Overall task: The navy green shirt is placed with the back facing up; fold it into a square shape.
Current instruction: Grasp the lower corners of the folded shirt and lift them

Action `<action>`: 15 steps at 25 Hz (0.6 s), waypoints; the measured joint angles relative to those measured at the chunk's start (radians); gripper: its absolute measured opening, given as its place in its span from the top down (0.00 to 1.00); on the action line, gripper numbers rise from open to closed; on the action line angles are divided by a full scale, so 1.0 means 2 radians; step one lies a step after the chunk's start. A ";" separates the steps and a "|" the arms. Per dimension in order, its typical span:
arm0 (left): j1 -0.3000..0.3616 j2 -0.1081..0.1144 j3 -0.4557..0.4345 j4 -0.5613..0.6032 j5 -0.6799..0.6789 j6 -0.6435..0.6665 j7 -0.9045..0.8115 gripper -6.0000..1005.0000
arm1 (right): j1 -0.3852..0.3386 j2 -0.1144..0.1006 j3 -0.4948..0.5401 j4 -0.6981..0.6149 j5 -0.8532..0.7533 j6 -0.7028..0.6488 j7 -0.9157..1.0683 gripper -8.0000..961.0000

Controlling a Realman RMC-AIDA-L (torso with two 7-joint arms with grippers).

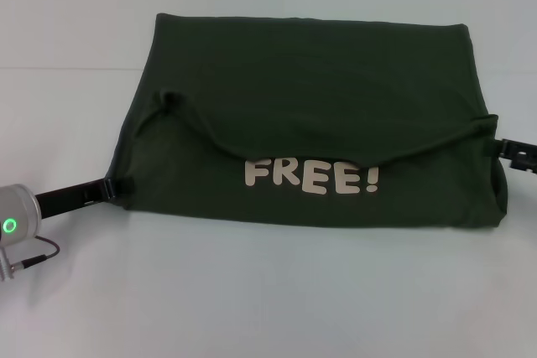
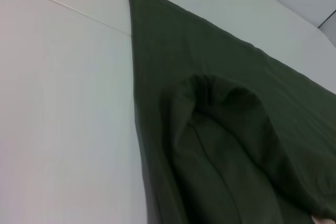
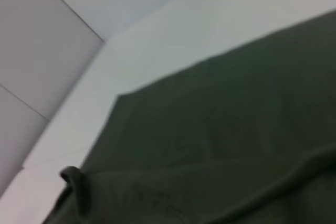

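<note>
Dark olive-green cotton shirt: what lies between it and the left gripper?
Nothing: in the head view the left gripper touches the dark olive-green cotton shirt at its edge.

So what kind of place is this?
Probably a lab test bench: a plain white tabletop holding only a dark olive-green cotton T-shirt, robot arms at both ends, and bare pale wall panels behind.

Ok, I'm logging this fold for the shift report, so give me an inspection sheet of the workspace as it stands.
Surface: pale table, bare where visible.
Job's things: navy green shirt partly folded, a flap doubled over with a sagging edge above the white "FREE!" lettering.
Clutter: nothing seen.
Grippers: left gripper at the shirt's left edge; right gripper at its right edge.
Cables: thin wire by the left arm.
Surroundings: pale walls in the wrist views.
</note>
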 joint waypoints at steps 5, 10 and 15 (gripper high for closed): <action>-0.001 0.000 0.000 0.000 0.000 0.000 -0.002 0.97 | 0.013 -0.027 -0.035 -0.043 -0.070 -0.008 0.146 0.02; -0.002 0.001 -0.002 -0.002 -0.001 -0.001 -0.002 0.97 | 0.056 -0.043 -0.050 -0.001 -0.133 0.010 0.210 0.02; -0.002 0.000 0.000 -0.003 -0.001 0.000 -0.003 0.97 | 0.079 -0.033 -0.061 0.012 -0.158 0.015 0.219 0.02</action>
